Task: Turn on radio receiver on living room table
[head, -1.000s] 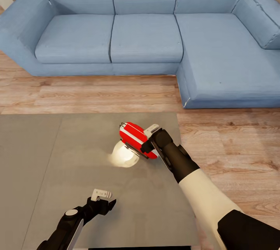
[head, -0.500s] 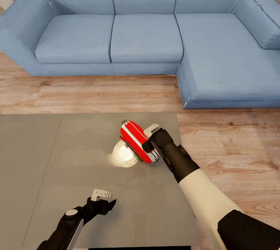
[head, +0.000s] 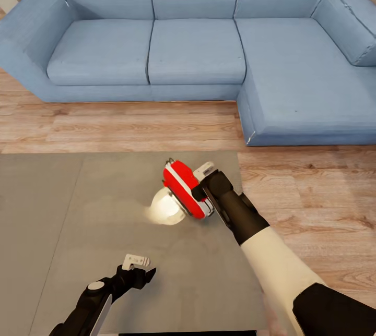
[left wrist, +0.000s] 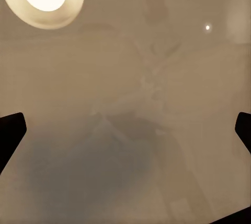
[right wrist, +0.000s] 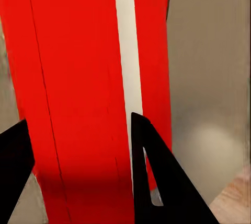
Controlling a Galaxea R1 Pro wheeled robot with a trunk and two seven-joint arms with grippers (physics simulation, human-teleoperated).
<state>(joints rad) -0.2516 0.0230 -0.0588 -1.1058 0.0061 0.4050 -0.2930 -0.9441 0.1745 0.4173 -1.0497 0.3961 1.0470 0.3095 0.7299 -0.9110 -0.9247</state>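
Radio (head: 183,192): near tabletop (head: 62,211) far right corner, tilted, long axis diagonal; right fingers (right wrist: 151,177) straddling its red body, apparently grasping; left fingers (head: 137,261) released, well apart

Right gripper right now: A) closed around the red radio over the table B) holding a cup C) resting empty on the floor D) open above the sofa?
A: the right gripper has its fingers on either side of the radio receiver, over the grey table.
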